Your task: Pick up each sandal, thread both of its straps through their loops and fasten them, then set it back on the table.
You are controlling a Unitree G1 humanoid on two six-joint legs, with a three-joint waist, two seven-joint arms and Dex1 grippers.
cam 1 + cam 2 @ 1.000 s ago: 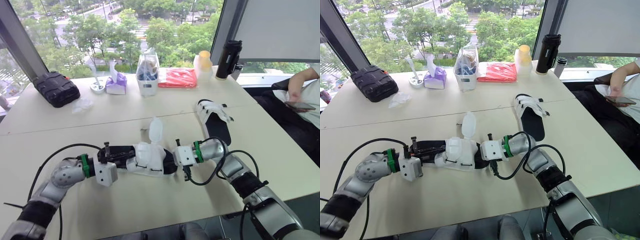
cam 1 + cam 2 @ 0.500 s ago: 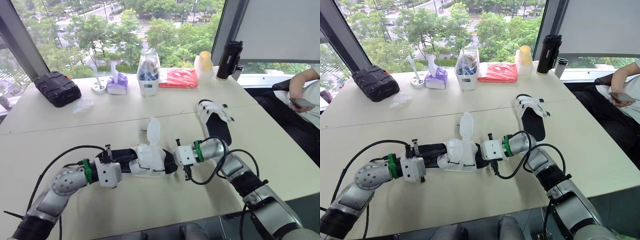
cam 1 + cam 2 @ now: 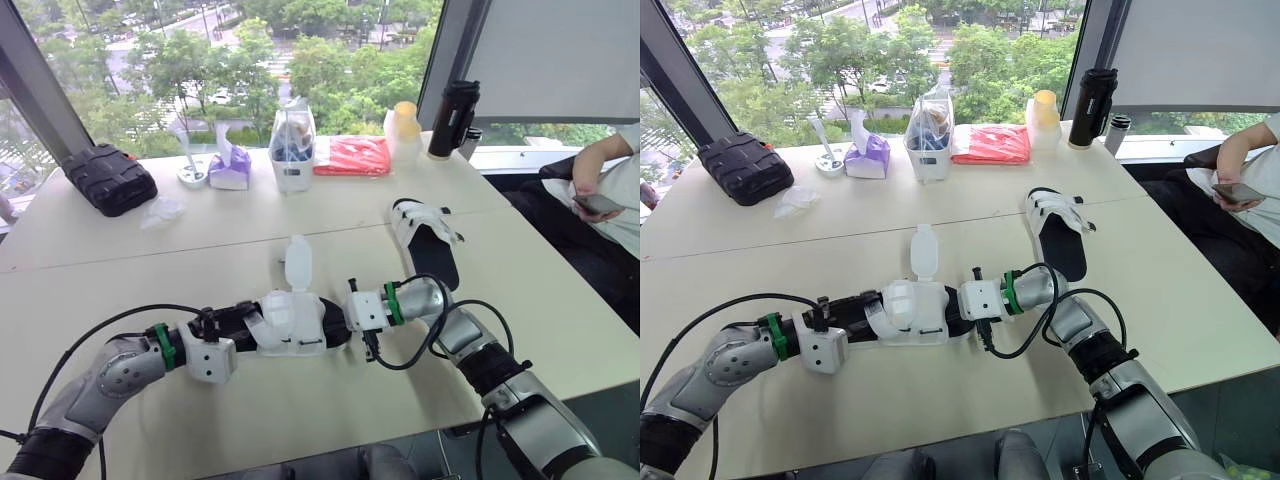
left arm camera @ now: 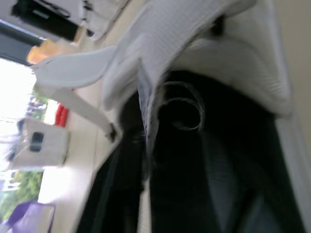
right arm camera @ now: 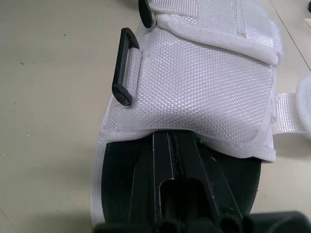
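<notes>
Right wrist view has the right gripper [image 5: 171, 145] resting shut on the black toe end of the sandal [image 3: 290, 322], tips tucked under the white mesh upper, and a black loop [image 5: 124, 65] sticks off the side. The left gripper [image 3: 232, 322] sits right at the heel end, but I can't tell if it's clamped or loose. So the sandal spans both grippers, low over the table [image 3: 120, 250] near the front edge, with one white strap [image 3: 296, 265] flipped upright. The second sandal [image 3: 428, 240] lies flat beyond the right arm. Back by the window are a black case [image 3: 110, 178], tissue box [image 3: 229, 168], red packet [image 3: 352, 156] and black bottle [image 3: 447, 105].
</notes>
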